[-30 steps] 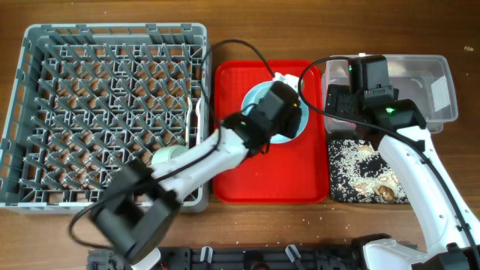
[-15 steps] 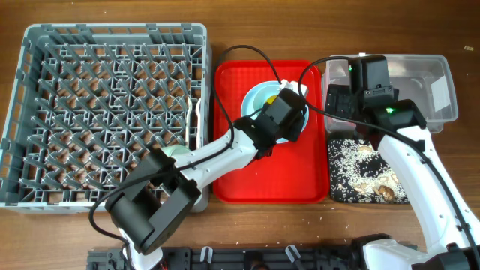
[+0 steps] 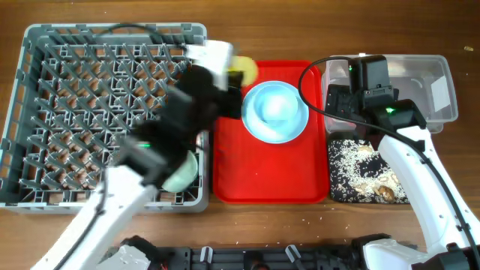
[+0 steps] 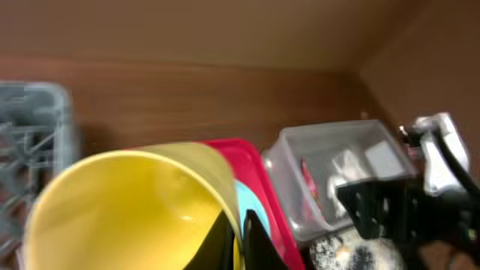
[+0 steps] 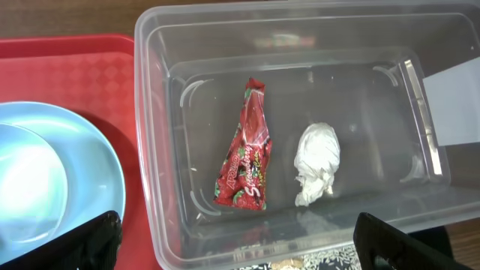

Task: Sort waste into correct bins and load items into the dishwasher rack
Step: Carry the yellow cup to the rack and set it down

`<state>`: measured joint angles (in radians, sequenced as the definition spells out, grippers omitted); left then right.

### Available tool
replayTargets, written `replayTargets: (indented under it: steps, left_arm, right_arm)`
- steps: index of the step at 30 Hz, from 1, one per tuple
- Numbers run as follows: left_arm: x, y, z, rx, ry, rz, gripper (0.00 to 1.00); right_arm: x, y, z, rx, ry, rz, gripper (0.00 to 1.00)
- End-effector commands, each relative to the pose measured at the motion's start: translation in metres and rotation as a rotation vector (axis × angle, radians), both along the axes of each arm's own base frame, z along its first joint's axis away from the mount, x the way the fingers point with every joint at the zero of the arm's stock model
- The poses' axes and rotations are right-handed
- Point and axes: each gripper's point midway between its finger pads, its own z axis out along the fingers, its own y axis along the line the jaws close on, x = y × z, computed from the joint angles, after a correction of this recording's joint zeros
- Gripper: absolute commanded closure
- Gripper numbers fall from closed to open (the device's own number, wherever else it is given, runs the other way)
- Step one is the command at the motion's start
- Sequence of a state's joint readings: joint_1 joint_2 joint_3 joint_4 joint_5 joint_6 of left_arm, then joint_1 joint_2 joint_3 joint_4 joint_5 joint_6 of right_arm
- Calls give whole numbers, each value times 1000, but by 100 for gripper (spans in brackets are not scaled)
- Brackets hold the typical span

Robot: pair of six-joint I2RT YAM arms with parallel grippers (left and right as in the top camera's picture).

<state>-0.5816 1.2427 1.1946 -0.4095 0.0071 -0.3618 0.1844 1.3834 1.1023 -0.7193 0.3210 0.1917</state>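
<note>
My left gripper [image 3: 238, 71] is shut on the small yellow cup [image 3: 245, 69], holding it in the air over the gap between the grey dishwasher rack [image 3: 45, 112] and the red tray; the cup [image 4: 127, 210] fills the left wrist view. A light blue bowl [image 3: 274, 106] sits on a light blue plate [image 3: 255, 124] on the tray. A pale green bowl [image 3: 182, 172] lies in the rack's near right corner. My right gripper [image 5: 240, 251] is open over the clear tub [image 5: 150, 150], which holds the red wrapper [image 5: 246, 150] and white paper wad [image 5: 315, 161]. Spoon and fork are hidden.
The flat red tray [image 3: 255, 176] lies between the rack and the bins. The black tray [image 3: 337, 191] with rice grains and brown bits [image 3: 364, 169] sits in front of the clear tub [image 3: 442, 82]. Wooden table all round.
My left arm has swung back from over the blue bowl, carrying the yellow cup up and left to the tray's far left corner by the rack. The right arm has not moved.
</note>
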Motion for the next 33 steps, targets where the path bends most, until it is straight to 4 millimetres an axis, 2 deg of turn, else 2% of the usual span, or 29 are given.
replayTargets:
  steps: [1, 3, 5, 6, 9, 11, 16, 17, 18, 20, 21, 23, 24, 25, 26, 28, 30, 31, 33]
  left_arm:
    - [-11, 33, 8, -359, 243, -280, 96]
    - [7, 77, -6, -576, 392, -345, 96]
    - [28, 105, -39, -737, 524, -370, 96]
    - [35, 112, -55, -799, 574, -387, 96]
    - [61, 128, -122, -948, 700, -410, 96]
    - [71, 139, -149, -969, 710, -379, 96]
    - [88, 181, -173, -930, 673, -204, 96]
    - [88, 188, -174, -933, 666, -187, 96]
    - [88, 191, -174, -937, 666, -179, 89]
    - [87, 191, -175, -945, 681, -172, 71]
    - [86, 191, -175, -948, 687, -170, 57]
    - [86, 191, -172, -943, 678, -173, 53]
    - [86, 191, -166, -937, 665, -177, 45]
    - [85, 191, -160, -927, 649, -181, 31]
    - [86, 191, -154, -908, 632, -174, 0]
    - [87, 194, -145, -861, 602, -138, 1]
    - [88, 207, -135, -783, 572, -29, 0]
    - [86, 216, -126, -737, 550, 38, 0]
    - [77, 222, -105, -671, 512, 113, 0]
  right_arm:
    - [3, 1, 7, 1, -18, 9, 0]
    - [3, 1, 7, 1, -17, 9, 0]
    - [4, 2, 7, 5, -18, 11, 0]
    - [4, 2, 7, 5, -17, 11, 0]
    - [4, 2, 6, 5, -16, 11, 0]
    - [4, 2, 6, 4, -16, 12, 0]
    - [4, 2, 6, 4, -16, 12, 0]
    - [4, 2, 6, 4, -15, 11, 0]
    - [4, 2, 6, 5, -16, 11, 0]
    - [4, 2, 6, 5, -16, 11, 0]
    - [4, 2, 6, 4, -16, 12, 0]
    - [4, 2, 6, 4, -16, 12, 0]
    - [4, 2, 6, 5, -16, 11, 0]
    - [4, 2, 6, 5, -16, 11, 0]
    - [4, 2, 6, 5, -16, 11, 0]
    - [4, 2, 6, 5, -16, 11, 0]
    - [4, 2, 6, 5, -16, 11, 0]
    - [4, 2, 6, 5, -16, 11, 0]
    - [4, 2, 6, 4, -16, 12, 0]
